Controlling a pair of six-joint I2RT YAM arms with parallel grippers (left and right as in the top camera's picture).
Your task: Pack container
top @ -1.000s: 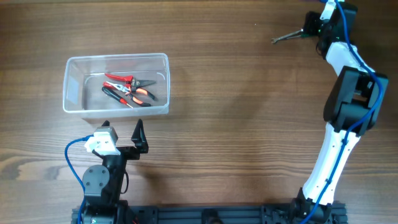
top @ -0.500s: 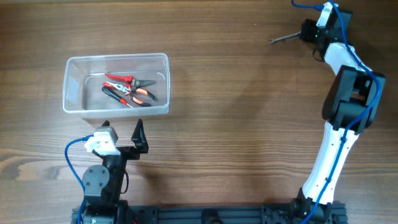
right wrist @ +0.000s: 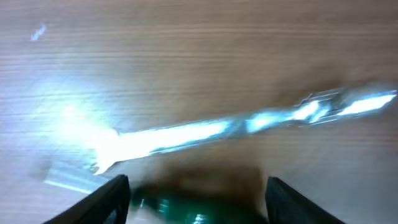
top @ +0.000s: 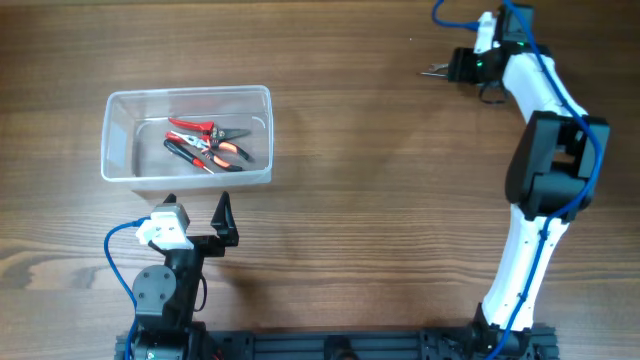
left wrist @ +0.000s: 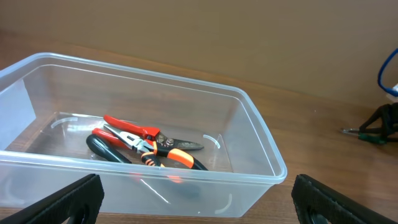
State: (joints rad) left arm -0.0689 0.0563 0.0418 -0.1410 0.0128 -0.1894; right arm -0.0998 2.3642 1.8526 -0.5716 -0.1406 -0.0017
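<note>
— Where's the right gripper (top: 455, 67)?
— Stretched out to the far right corner of the table (top: 380, 220), with the arm at long reach. It is part open over a tool (top: 433, 70). A green handle sits between the fingers (right wrist: 102, 200), and a long shiny metal end sticks out past them, pointing left across the wood.
— What sort of tool?
— Hard to say. The wrist camera is all smear and glare there, so I only get bright metal and a bit of green. I can't tell whether the gripper touches the tabletop or hangs just over it.
— And the other one?
— The left gripper (top: 198, 210) is on the near left side, spread wide with nothing in it. It points at the long near wall of the container (top: 150, 178), just short of it and not touching.
— So the container is over there too?
— Yes, on the left half of the table, flat on the wood and well apart from the right gripper. It's clear plastic, so you see straight through the wall.
— Anything in it?
— Three tools, lying on the bottom toward its right end. The red cutters (top: 200, 127) lie nearer the far wall. The orange-and-black pliers (top: 215, 152) lie beside them on the near side, and the two touch in the middle.
</note>
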